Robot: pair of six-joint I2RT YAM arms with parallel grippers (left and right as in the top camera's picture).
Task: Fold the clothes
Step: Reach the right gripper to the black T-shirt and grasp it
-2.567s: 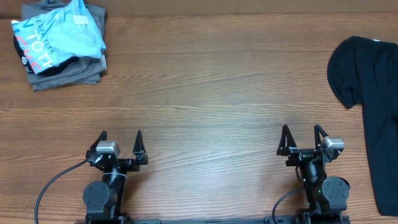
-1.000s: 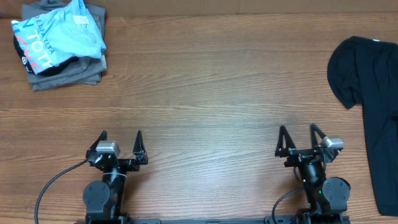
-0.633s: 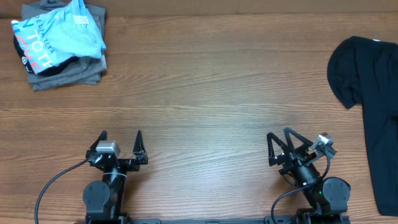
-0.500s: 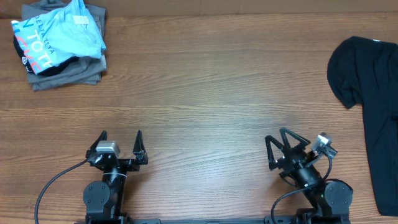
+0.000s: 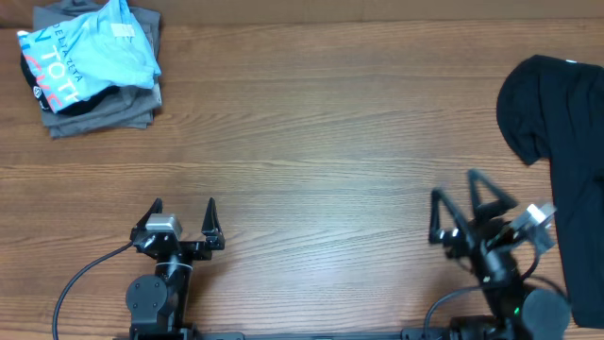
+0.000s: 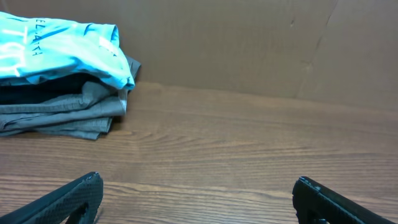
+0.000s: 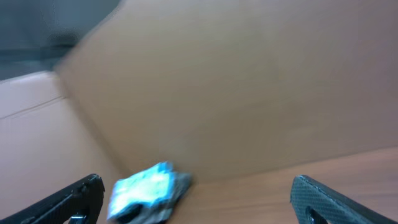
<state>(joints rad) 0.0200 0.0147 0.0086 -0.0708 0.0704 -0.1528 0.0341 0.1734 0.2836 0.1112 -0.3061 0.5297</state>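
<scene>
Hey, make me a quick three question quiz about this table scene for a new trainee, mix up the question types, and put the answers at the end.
1. True or false: the black T-shirt lies on the right arm's side of the table.
2. Multiple choice: the light-blue shirt lies
A) on top of the grey folded garments
B) under the black T-shirt
C) between the left gripper's fingers
3. Fill in the blank: the left gripper and the right gripper are both ____, with nothing between their fingers.

Key
1. True
2. A
3. open
</scene>
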